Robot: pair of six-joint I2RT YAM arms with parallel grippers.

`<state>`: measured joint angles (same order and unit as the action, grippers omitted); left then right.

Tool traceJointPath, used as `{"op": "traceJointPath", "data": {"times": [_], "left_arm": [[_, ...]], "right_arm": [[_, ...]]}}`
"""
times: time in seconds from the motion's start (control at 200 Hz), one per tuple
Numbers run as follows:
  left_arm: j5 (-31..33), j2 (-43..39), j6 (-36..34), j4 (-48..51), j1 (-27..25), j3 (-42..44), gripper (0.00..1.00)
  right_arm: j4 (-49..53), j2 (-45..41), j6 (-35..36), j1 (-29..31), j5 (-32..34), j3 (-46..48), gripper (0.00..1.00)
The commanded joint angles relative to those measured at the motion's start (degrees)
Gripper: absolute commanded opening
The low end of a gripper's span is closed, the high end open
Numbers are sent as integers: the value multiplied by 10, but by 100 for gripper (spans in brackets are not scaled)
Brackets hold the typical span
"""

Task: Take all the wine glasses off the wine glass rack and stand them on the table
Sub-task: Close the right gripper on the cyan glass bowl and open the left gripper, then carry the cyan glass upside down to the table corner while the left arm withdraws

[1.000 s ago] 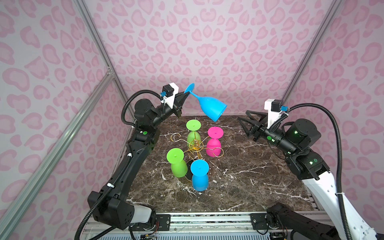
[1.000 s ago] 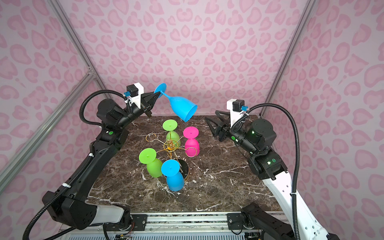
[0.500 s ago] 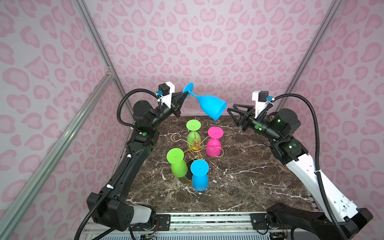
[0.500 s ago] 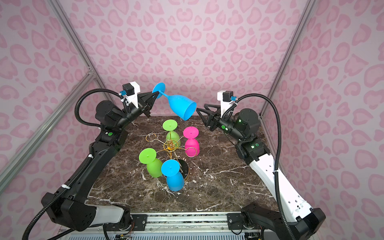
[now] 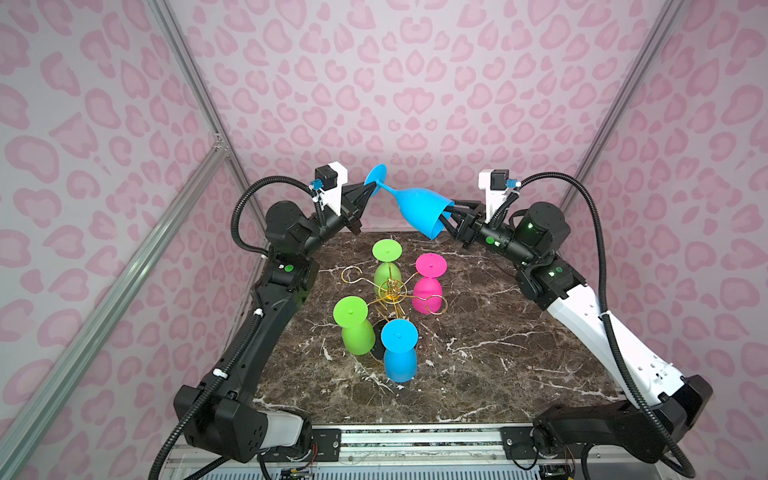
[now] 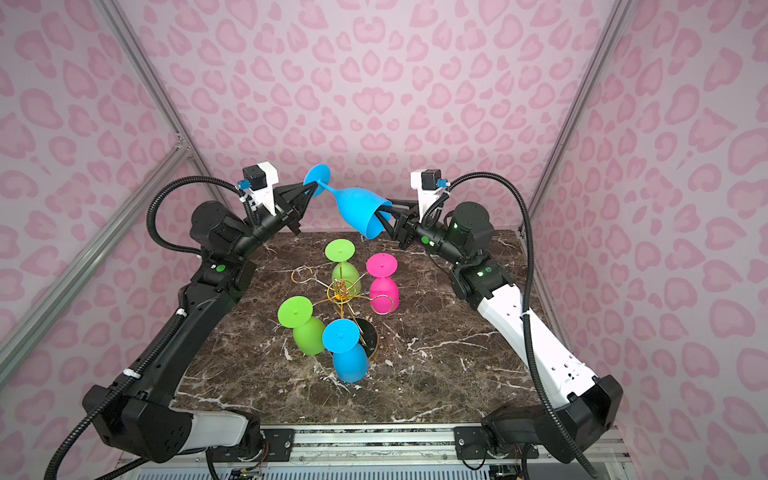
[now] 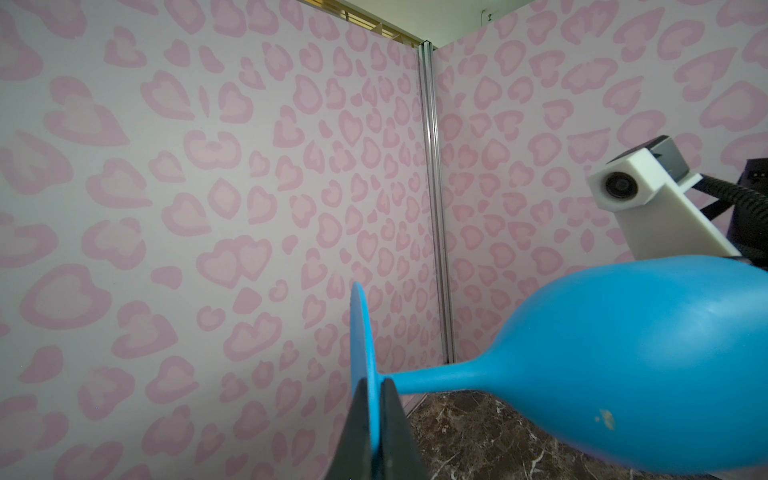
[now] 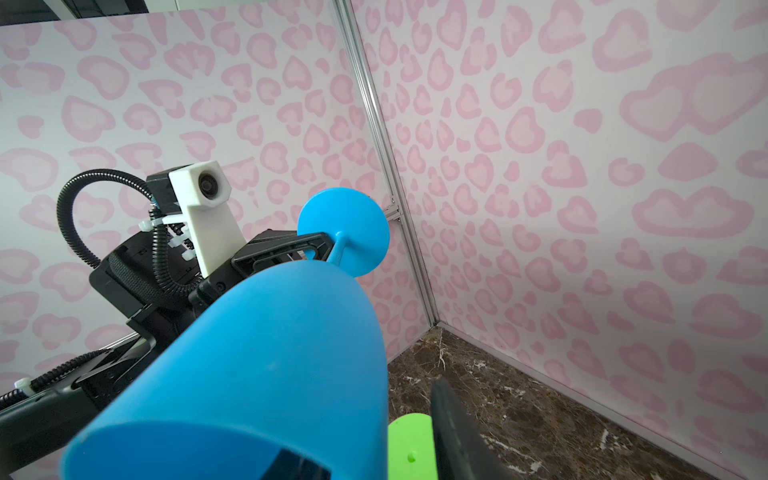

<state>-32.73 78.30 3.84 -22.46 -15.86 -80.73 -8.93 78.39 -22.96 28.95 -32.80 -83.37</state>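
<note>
A blue wine glass (image 5: pixel 419 210) (image 6: pixel 357 205) hangs in the air above the back of the table, tilted, foot up-left and bowl mouth down-right. My left gripper (image 5: pixel 372 189) (image 7: pixel 376 395) is shut on the edge of its round foot. My right gripper (image 5: pixel 446 216) (image 8: pixel 365 424) is open at the bowl's rim, one finger inside the bowl and the other finger (image 8: pixel 453 432) outside with a gap to the wall. The gold wine glass rack (image 5: pixel 390 291) (image 6: pixel 340 291) stands mid-table below.
Hanging bowl-down on the rack are a green glass (image 5: pixel 386 266), a pink glass (image 5: pixel 428 286), a second green glass (image 5: pixel 353 328) and a blue glass (image 5: pixel 399 349). An empty hook (image 5: pixel 351 274) points left. Pink patterned walls close in the dark marble table (image 5: pixel 519 340).
My right arm has swung left to the raised glass; its jaws have narrowed and now straddle the bowl's rim. The left gripper stays shut on the foot, almost still.
</note>
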Motion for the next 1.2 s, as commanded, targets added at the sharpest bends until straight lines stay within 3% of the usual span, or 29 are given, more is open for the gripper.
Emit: {"op": "traceJointPath", "data": {"times": [0.0,0.35,0.59,0.78,0.825,0.875,1.005,1.195], "left_arm": [[7,-5,9,-29,1,1,3],[9,-3,19,-21,2,0,3],[16,-7,21,-22,2,0,5],[32,-15,12,-18,4,6,35],[38,-19,9,-17,4,8,47],[40,-22,2,-15,5,10,77],[57,-41,-2,-17,8,20,99],[128,-84,-6,-2,15,56,98]], "right_arm": [[-12,11,2,6,-6,-12,29],[10,22,14,18,-5,-44,0],[25,19,14,19,7,-58,0],[68,6,32,20,44,-85,0],[89,4,40,19,57,-97,0],[111,2,51,16,69,-110,0],[157,-8,67,-3,98,-131,0],[277,-3,96,-64,147,-193,0]]}}
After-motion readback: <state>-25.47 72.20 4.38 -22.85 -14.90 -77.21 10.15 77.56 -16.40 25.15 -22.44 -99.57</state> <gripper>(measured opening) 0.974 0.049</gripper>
